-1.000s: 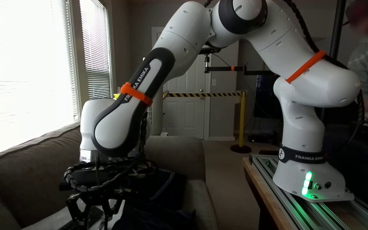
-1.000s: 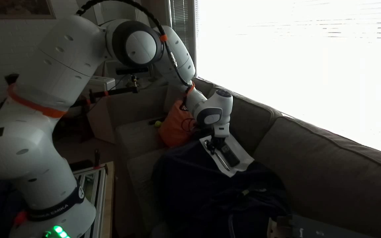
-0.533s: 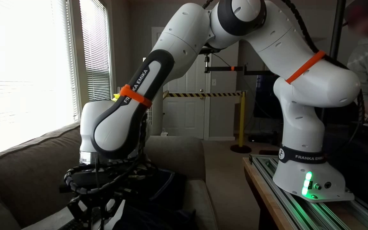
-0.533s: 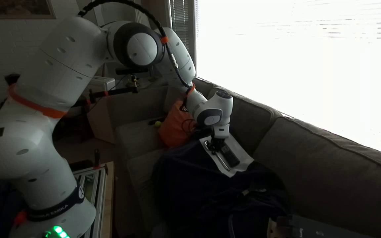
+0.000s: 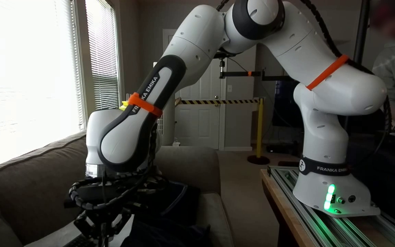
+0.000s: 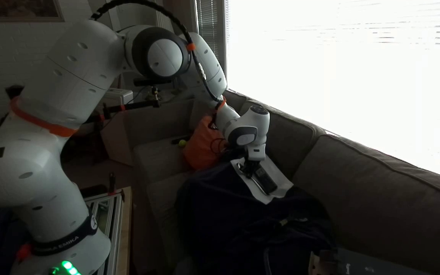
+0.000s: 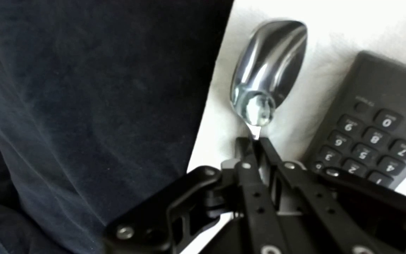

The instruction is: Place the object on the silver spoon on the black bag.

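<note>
A clear, round object is cradled in the shiny silver spoon, clamped by fingers near the white sheet's edge.

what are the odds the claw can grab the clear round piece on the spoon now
Probably not yet: the claw looks closed on the handle of the silver spoon. The clear round piece lies uncovered just beyond the claw, so opening first might free the way.

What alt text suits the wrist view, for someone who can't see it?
A robot gripper is closed on a silver spoon that carries a clear, glassy ball. Beneath lies a white sheet; a black bag shows at the picture's left, a dark number keypad at its right.
</note>
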Tool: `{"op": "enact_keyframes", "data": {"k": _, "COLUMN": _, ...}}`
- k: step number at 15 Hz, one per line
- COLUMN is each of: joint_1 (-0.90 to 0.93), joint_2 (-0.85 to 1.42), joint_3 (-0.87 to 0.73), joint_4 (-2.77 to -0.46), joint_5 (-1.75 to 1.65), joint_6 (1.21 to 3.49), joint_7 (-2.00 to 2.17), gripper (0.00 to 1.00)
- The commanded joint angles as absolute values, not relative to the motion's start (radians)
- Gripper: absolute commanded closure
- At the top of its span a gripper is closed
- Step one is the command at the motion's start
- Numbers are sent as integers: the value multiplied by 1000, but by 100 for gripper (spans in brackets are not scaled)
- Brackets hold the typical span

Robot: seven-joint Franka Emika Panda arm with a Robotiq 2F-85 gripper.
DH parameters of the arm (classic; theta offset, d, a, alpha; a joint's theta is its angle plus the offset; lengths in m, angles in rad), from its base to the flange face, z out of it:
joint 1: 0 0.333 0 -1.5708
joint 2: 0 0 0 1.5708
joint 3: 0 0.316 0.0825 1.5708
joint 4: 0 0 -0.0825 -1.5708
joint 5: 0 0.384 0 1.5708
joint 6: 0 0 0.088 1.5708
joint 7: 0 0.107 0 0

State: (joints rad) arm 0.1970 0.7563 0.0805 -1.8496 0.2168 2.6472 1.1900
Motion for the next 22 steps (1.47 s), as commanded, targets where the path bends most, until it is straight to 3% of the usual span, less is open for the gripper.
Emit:
{"op": "enact_keyframes", "data": {"k": 1, "joint_1": 222, "joint_2": 758, "joint_3": 55, "joint_4": -1841, "joint_5": 229, "joint_6": 2638, "joint_7": 1190, "gripper": 98}}
{"op": "enact_keyframes", "data": {"k": 11, "joint_1": 473, "joint_2": 633, "joint_3": -201, "joint_4": -1955, "joint_5": -2, "joint_6": 2617, "joint_7": 1541, "gripper": 98}}
{"op": "enact_keyframes", "data": {"k": 22, "joint_1": 380, "joint_2": 533, "joint_3": -318, "joint_4": -1955, "joint_5": -124, "joint_6": 2516, "joint_7": 1791, "gripper": 98}}
